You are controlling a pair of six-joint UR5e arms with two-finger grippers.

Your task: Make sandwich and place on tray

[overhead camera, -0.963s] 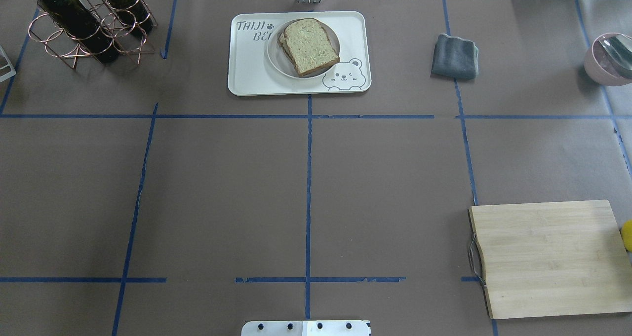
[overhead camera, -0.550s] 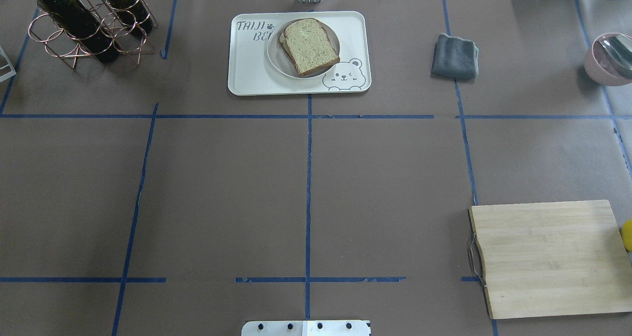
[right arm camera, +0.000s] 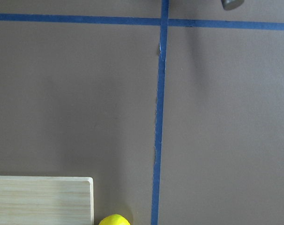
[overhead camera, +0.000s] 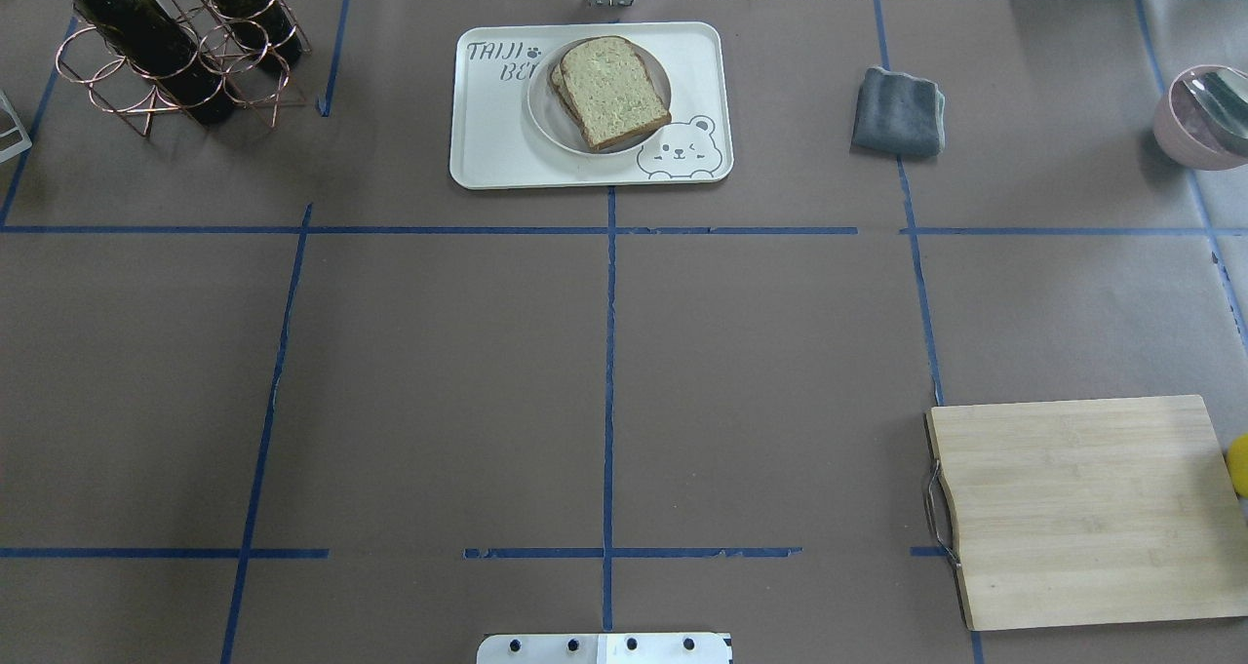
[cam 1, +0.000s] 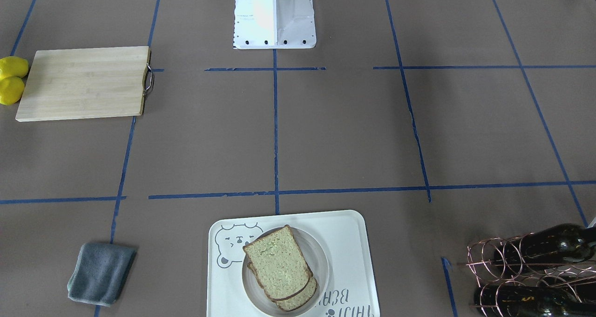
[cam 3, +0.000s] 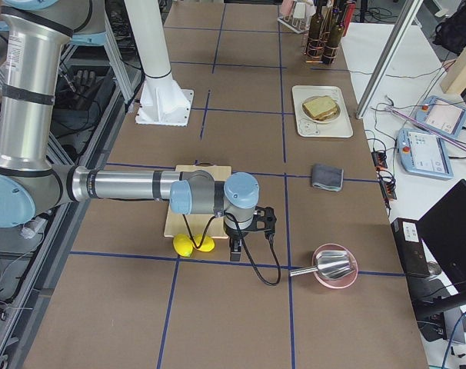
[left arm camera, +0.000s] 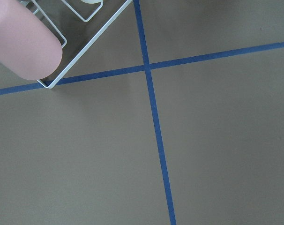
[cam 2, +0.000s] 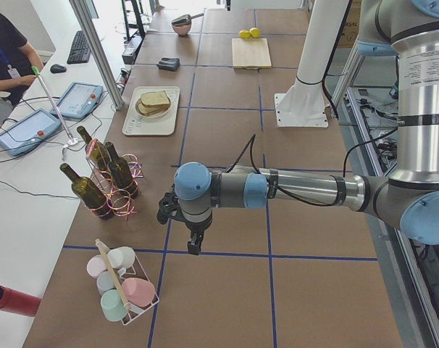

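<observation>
The sandwich [overhead camera: 614,89] shows as two bread slices stacked on a small round white plate [overhead camera: 541,118], which stands on the cream bear tray [overhead camera: 487,147] at the table's far middle. No egg shows. The sandwich [cam 1: 277,261] and tray [cam 1: 358,261] also show in the front view. My left gripper [cam 2: 194,243] shows only in the exterior left view, pointing down over the table near a mug rack; I cannot tell if it is open. My right gripper [cam 3: 234,250] shows only in the exterior right view, beside two lemons; I cannot tell its state.
A wooden cutting board [overhead camera: 1082,508] lies at the near right with lemons [cam 1: 11,79] beside it. A grey cloth [overhead camera: 899,110], a pink bowl [overhead camera: 1194,118] and a wine bottle rack [overhead camera: 166,50] stand along the far side. A mug rack [cam 2: 122,286] is at the left end.
</observation>
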